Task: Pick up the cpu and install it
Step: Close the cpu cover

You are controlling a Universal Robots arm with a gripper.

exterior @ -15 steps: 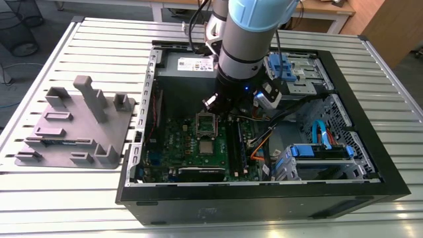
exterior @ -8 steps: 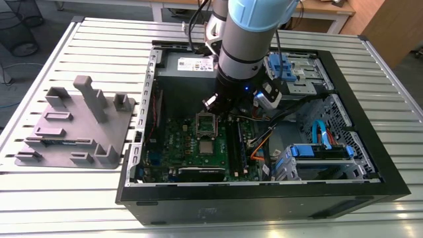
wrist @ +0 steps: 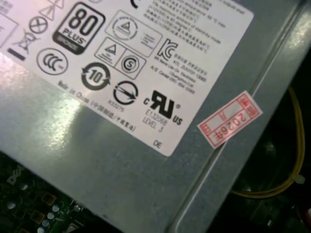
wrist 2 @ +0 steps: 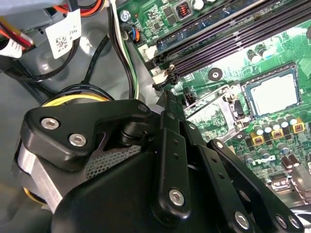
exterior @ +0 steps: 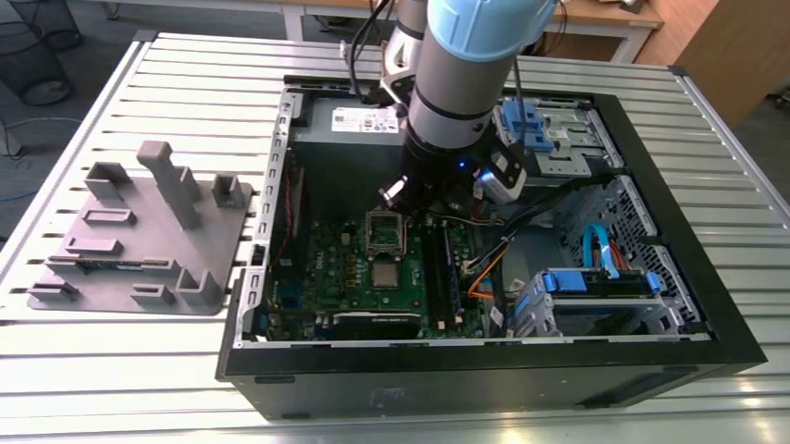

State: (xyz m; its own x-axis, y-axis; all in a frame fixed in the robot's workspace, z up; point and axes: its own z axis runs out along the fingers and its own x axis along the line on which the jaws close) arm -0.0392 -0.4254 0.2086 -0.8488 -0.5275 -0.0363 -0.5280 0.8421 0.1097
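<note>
The cpu (exterior: 387, 274) is a small silver square lying flat in its socket on the green motherboard, also seen in the second wrist view (wrist 2: 275, 92). The socket's metal frame (exterior: 384, 231) stands swung open beside it. My gripper (exterior: 409, 200) hangs inside the computer case, just above the board beside that open frame and short of the cpu. In the second wrist view its black fingers (wrist 2: 170, 126) come together to a narrow tip (wrist 2: 166, 95) with nothing between them.
The black computer case (exterior: 494, 370) lies open on a slatted metal table. A grey power supply (wrist: 121, 160) sits at the back, drive cages (exterior: 598, 287) and cables at the exterior view's right. A grey holder tray (exterior: 136, 240) stands outside, at the left.
</note>
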